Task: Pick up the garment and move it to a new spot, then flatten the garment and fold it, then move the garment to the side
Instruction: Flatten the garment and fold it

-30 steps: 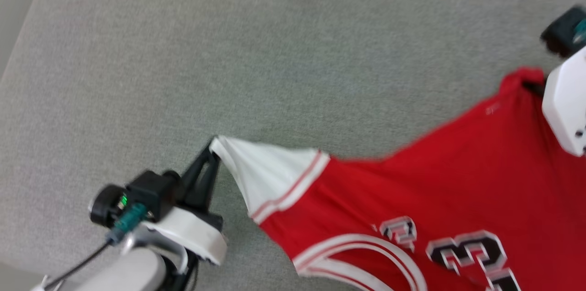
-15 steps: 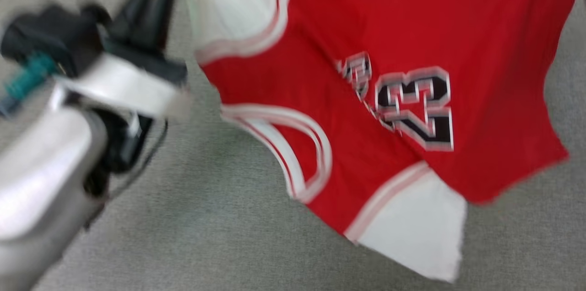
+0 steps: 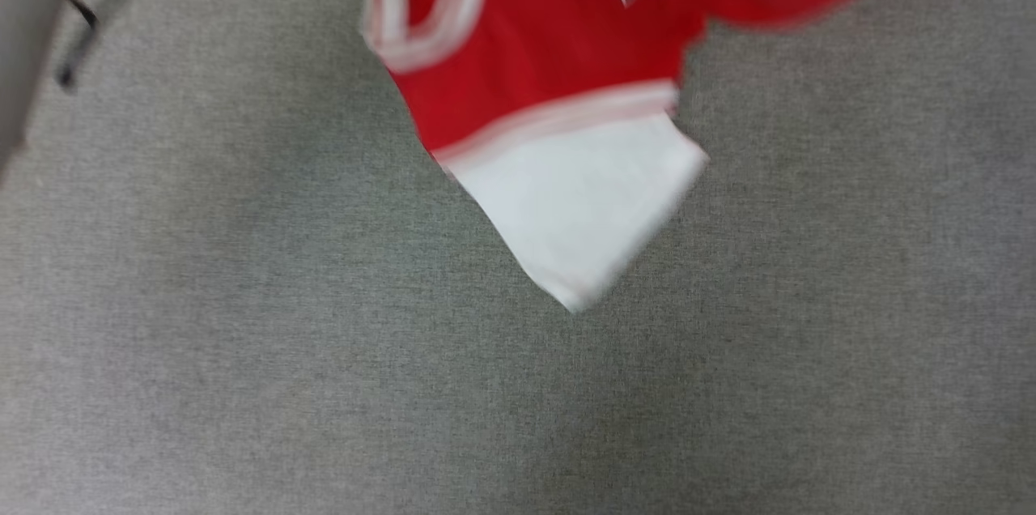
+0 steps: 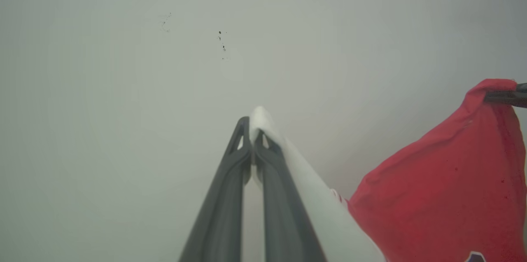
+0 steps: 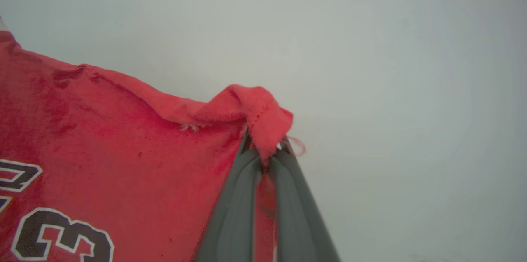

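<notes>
Clearly the garment (image 3: 550, 70) hangs in the air over the grey desk (image 3: 243, 385), strung between two holds: the left pincer (image 4: 250, 130) is clamped on the tip of a white sleeve (image 4: 321, 212), and the right pincer (image 5: 265, 153) on a bunched red hem corner (image 5: 255, 105). Both bites look thin (only a small fold of cloth sits in each), so a sharp swing could tug one free. The other sleeve (image 3: 579, 207), dangling low, could drag and crease on landing.
</notes>
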